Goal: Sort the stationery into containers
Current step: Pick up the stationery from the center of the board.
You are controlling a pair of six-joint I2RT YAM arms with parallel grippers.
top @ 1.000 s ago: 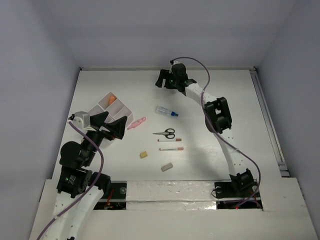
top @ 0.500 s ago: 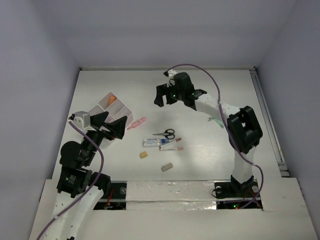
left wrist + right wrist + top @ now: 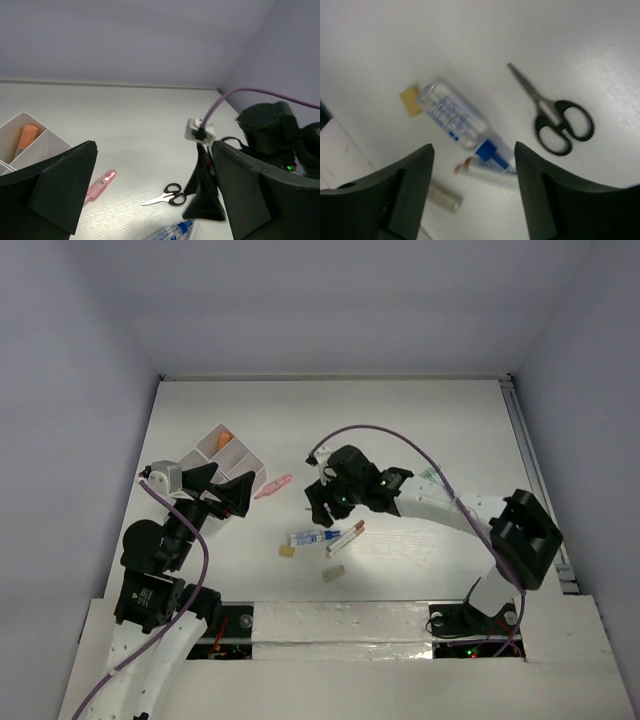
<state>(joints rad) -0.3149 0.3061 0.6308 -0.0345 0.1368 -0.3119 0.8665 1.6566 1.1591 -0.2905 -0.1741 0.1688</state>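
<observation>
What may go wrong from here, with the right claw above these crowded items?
1. The right claw hangs open over the clear bottle, whose blue cap lies close to a white marker; closing might catch both, or pinch neither well.
2. The round bottle could roll when touched, perhaps pushing the yellow eraser beside it.

One each showed: black-handled scissors (image 3: 543, 106), clear blue-capped bottle (image 3: 455, 117), pink marker (image 3: 273, 486), orange piece (image 3: 25, 140), white compartmented plastic tray (image 3: 212, 440). Cream sticks numbered two. Eraser blocks numbered two: yellow block (image 3: 286, 551), beige block (image 3: 334, 573).
</observation>
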